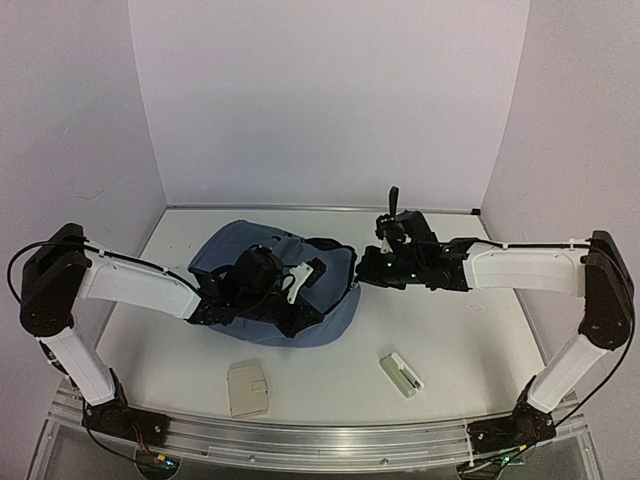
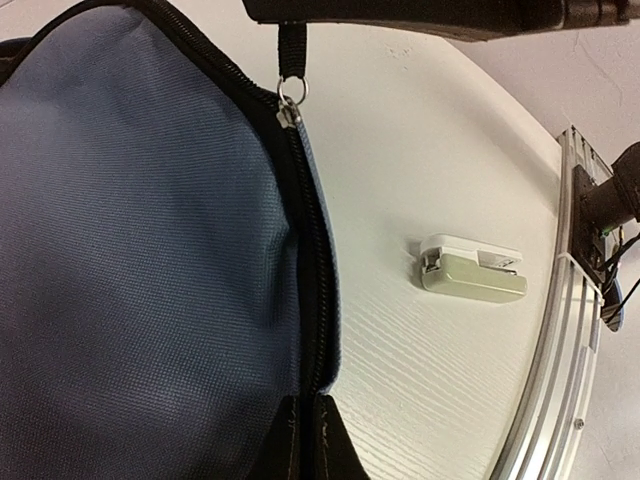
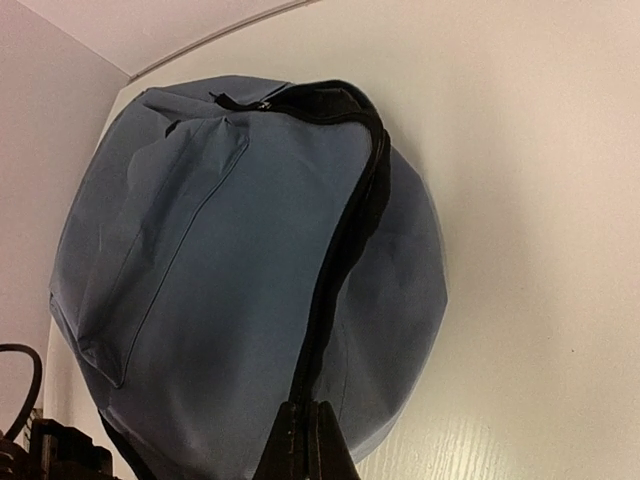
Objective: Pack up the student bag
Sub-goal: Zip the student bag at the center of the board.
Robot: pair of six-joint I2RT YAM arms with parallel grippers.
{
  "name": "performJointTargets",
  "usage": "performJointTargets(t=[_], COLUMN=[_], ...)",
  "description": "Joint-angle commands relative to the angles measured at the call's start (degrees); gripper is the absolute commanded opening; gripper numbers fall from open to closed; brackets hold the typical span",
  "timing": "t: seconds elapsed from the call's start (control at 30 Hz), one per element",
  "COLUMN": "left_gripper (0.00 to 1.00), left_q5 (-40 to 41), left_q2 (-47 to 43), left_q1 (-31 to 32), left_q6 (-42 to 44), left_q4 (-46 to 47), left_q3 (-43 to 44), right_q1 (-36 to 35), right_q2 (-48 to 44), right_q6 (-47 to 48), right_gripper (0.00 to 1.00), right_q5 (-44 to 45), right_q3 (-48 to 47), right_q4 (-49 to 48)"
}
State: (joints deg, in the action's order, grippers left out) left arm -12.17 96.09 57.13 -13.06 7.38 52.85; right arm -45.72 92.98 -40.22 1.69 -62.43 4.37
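The slate-blue student bag (image 1: 262, 300) lies flat in the middle of the table, front pocket (image 3: 170, 230) up. Its black zipper (image 2: 312, 250) runs along the edge to the slider (image 2: 291, 100). My left gripper (image 1: 318, 270) lies over the bag and is shut on the zipper seam, its fingertips (image 2: 335, 445) pinched together on it. My right gripper (image 1: 363, 271) sits at the bag's right edge, shut on the black zipper pull tab (image 2: 292, 48). In the right wrist view the zipper (image 3: 345, 230) leads straight into its closed fingertips (image 3: 325, 445).
A small white and beige stapler (image 1: 402, 374) (image 2: 472, 270) lies on the table in front of the right arm. A beige flat case (image 1: 247, 387) lies near the front edge, left of centre. The metal base rail (image 2: 565, 330) runs along the near edge.
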Motion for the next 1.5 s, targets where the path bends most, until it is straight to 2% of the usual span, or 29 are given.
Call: performJointTargets(t=[0.0, 0.73, 0.97, 1.17, 1.37, 1.47], left_gripper=[0.00, 0.00, 0.01, 0.32, 0.71, 0.77], left_q5=[-2.4, -1.8, -0.4, 0.9, 4.0, 5.1], left_q2=[-3.2, -11.1, -15.5, -17.6, -8.0, -1.8], left_q1=[1.6, 3.8, 3.8, 3.8, 3.9, 3.9], left_q6=[-1.4, -6.9, -8.8, -10.1, -11.0, -10.9], left_q4=[-8.6, -18.3, -20.1, -16.6, -11.5, -10.4], left_q3=[-3.0, -10.6, -12.7, -7.9, 5.3, 11.6], right_q1=[2.7, 8.0, 8.0, 7.3, 6.8, 6.8], right_q2=[-0.2, 8.1, 7.9, 4.6, 3.1, 2.4], right_q6=[1.7, 4.1, 5.4, 5.8, 5.1, 4.8], right_gripper=[0.00, 0.00, 0.00, 0.00, 0.00, 0.00], right_q5=[5.6, 2.3, -4.7, -10.7, -12.0, -12.5], right_q3=[-4.3, -9.3, -8.1, -3.0, 0.1, 1.0], right_q4=[-4.5, -6.2, -8.3, -11.1, -12.3, -12.8])
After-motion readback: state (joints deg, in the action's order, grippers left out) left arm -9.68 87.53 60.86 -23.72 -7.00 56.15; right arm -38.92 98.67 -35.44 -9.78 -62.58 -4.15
